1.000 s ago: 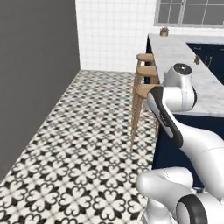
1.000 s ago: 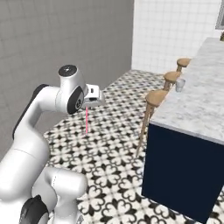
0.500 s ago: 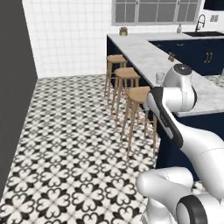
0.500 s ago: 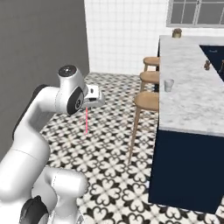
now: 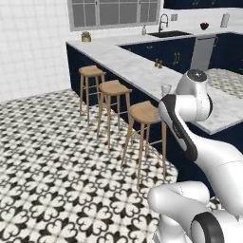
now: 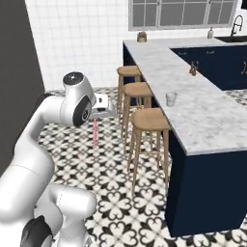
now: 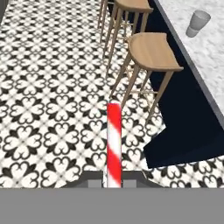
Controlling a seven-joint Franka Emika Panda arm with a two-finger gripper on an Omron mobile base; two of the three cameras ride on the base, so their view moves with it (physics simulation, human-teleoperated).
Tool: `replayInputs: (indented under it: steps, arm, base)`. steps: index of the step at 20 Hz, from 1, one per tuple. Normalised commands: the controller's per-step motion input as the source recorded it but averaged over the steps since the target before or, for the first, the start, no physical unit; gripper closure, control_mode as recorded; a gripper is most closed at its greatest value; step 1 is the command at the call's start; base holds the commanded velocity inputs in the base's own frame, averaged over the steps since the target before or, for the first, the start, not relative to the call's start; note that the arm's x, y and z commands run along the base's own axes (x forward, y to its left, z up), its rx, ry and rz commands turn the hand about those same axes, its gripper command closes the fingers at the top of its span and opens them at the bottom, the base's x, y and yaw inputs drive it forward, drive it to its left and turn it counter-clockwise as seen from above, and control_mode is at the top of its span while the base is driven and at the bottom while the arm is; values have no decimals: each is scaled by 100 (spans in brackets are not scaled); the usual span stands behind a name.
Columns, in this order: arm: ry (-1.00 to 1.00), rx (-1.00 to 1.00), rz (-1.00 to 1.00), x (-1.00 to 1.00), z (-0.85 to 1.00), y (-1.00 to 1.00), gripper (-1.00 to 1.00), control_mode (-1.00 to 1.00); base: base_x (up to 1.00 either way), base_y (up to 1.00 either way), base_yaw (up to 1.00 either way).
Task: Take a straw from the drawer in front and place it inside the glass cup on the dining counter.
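The two-finger gripper point(image 6: 96, 117) is clamped on the thin red-and-white striped straw point(image 6: 95, 133), which hangs straight down over the patterned floor, presumably so it can drop upright into the small clear glass cup point(image 6: 171, 99) standing well apart near the long white-grey marble dining counter's point(image 6: 202, 120) stool-side edge.
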Motion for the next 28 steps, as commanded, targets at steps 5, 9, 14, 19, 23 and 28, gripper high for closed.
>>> replayInputs:
  steps: [5,9,14,19,23,28]
  arm:
    - [0,0,0,0,0,0,100,100]
    - [0,0,0,0,0,0,100,100]
    - [0,0,0,0,0,0,100,100]
    - [0,0,0,0,0,0,100,100]
    - [0,0,0,0,0,0,100,100]
    - [0,0,0,0,0,0,100,100]
  base:
    - [75,85,-59]
    - [71,82,-59]
    - [67,83,-59]
    - [51,82,-62]
    - [36,72,-67]
    - [41,72,-66]
